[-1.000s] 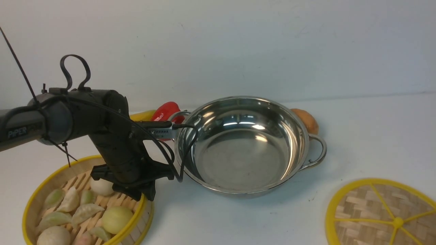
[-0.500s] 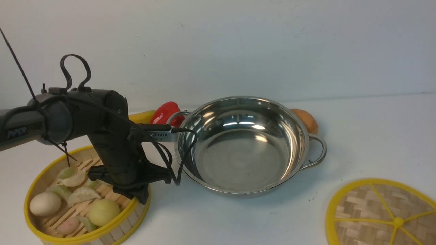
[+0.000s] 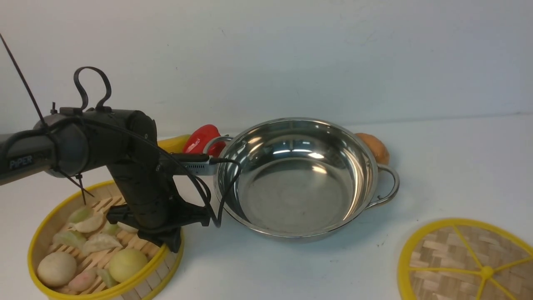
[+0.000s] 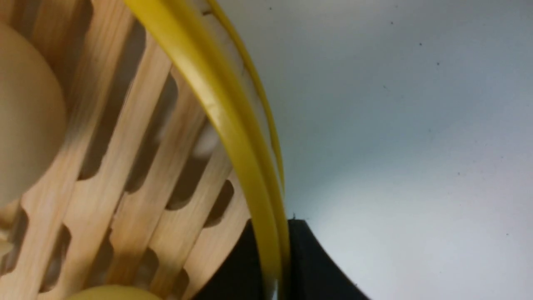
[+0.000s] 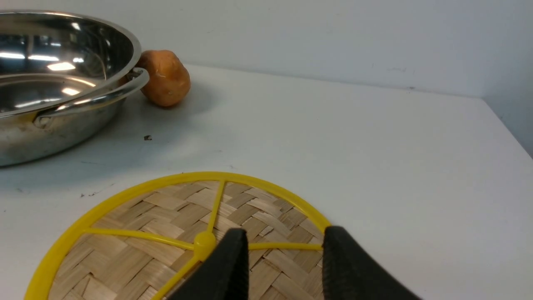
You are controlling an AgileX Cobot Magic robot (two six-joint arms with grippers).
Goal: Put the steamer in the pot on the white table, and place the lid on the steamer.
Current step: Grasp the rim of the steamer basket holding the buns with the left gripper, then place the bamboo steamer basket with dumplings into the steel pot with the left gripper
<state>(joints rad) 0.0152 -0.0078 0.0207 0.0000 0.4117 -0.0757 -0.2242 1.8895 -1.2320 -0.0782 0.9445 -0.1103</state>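
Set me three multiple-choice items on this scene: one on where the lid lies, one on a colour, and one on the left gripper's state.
1. Where is the lid?
A. Flat on the white table, right of the pot
B. Inside the pot
C. On top of the steamer

2. What colour is the steamer's rim?
A. Red
B. Yellow
C. White

3. What is the left gripper doing?
A. Open above the pot
B. Shut on the lid
C. Shut on the steamer's rim

Answers:
1 A: the front view shows the lid flat on the table, apart from the pot.
2 B: a yellow band rings the basket in the front and left wrist views.
3 C: the left wrist view shows black fingers on either side of the rim.
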